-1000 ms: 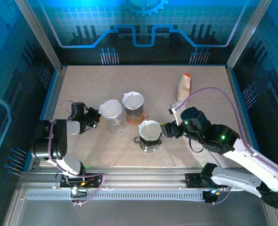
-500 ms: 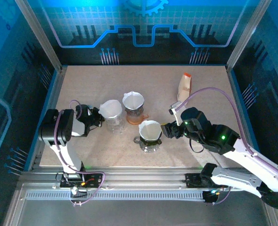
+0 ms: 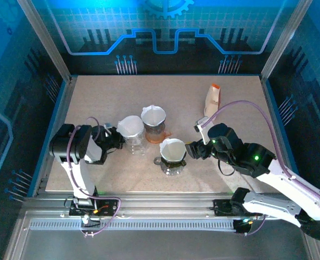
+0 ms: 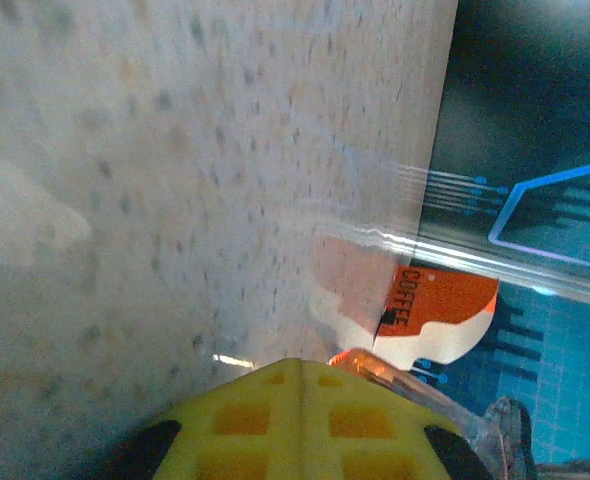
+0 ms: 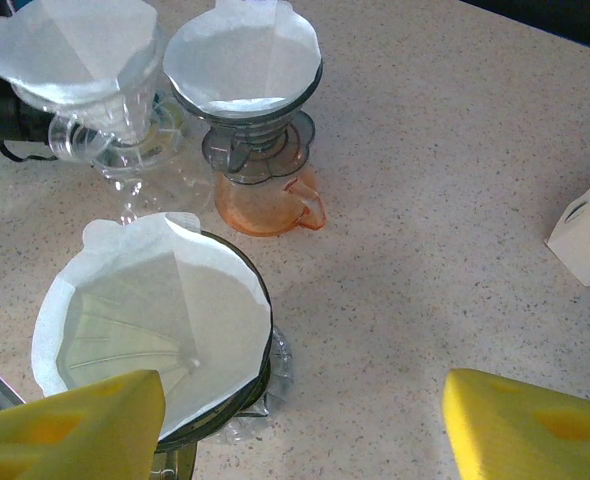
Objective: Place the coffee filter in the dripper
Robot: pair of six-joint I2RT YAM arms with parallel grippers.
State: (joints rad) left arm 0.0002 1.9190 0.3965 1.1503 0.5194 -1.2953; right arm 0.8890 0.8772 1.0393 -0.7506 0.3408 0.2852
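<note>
A: Table (image 3: 230,173)?
B: Speckled beige, mid-frame.
A: Right gripper (image 3: 189,150)?
B: Jaws wide apart, empty, just right of the centre dripper (image 3: 171,163).
A: Left gripper (image 3: 117,142)?
B: Fingers pressed together, holding nothing, centre-left beside the clear dripper (image 3: 131,140).
A: Coffee filter (image 3: 172,149)?
B: White, sitting inside the centre dripper.

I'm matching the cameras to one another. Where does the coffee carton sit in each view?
Top external: coffee carton, far right of the table.
Left wrist: coffee carton lower right, orange COFFEE label showing.
Right wrist: coffee carton cut off at the right edge.
Shared landmark: the speckled table.
</note>
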